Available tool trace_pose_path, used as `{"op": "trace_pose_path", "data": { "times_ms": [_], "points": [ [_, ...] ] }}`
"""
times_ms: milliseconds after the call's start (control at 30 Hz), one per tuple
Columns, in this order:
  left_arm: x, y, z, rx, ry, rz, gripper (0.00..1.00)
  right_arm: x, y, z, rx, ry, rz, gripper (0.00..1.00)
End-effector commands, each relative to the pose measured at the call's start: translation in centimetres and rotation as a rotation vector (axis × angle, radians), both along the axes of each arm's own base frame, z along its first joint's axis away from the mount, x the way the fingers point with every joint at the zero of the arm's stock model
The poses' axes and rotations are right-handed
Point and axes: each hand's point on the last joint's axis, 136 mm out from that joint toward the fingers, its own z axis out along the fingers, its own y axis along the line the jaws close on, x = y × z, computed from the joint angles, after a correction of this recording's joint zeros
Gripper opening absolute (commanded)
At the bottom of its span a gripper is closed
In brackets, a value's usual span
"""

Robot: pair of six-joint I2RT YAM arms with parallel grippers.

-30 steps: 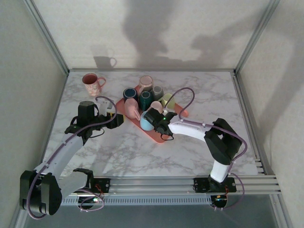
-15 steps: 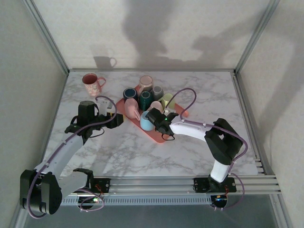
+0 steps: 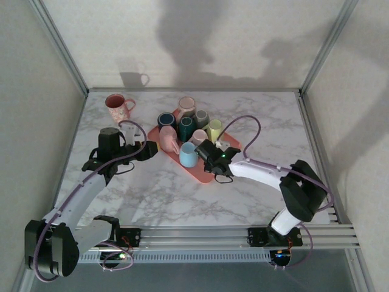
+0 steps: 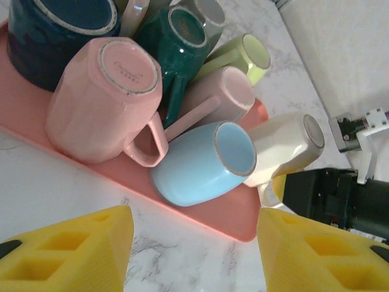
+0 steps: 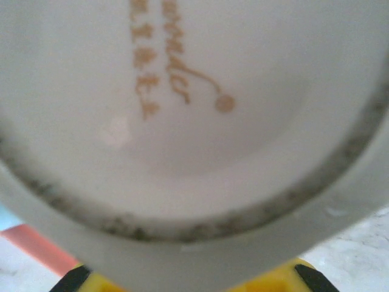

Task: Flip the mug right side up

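Pinching the cream mug, seemingly, right jaws sit by the mug-filled tray; left jaws spread.

cream mug tilted sideways beside blue mug

White marble table with grey veining, framed by metal rails at left and right of frame. Pink tray lies flat on it at centre frame, set diagonally; in the left wrist view its bare rim sits flush on the marble. Pink patterned mug stands upright at upper left, on bare marble, well apart from the tray.
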Motion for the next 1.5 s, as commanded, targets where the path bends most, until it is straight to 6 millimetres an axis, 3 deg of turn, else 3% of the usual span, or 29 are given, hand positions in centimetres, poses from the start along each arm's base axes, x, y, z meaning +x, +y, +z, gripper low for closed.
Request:
{"op": "trace_pose_path", "data": {
  "times_ms": [0,233,500,800,1033,1233,1467],
  "points": [
    [-0.2,-1.2,2.9,-0.107,-0.045,-0.018,0.56,0.3,-0.6,3.2,0.048,-0.058,0.03,0.0],
    [-0.3,-2.0,5.2,-0.217,-0.054,-0.001,0.58,-0.7,-0.4,8.2,0.184,-0.1,0.136,0.0],
    [-0.3,-4.4,8.0,-0.416,0.001,-0.019,0.61,-0.9,0.6,14.9,0.43,-0.206,0.231,0.0],
    [-1.1,-6.9,11.6,-0.565,0.018,-0.064,0.63,0.9,1.0,22.9,0.69,-0.358,0.248,0.0],
    [-1.7,-8.4,14.8,-0.753,0.034,-0.091,0.67,2.1,2.9,27.9,0.903,-0.429,0.277,0.0],
    [-1.7,-9.5,16.1,-0.822,0.061,-0.101,0.67,2.9,4.4,30.7,1.023,-0.464,0.304,0.0],
    [-1.8,-10.2,16.8,-0.906,0.088,-0.122,0.68,3.3,5.6,32.0,1.116,-0.458,0.325,0.0]
  ]
}}
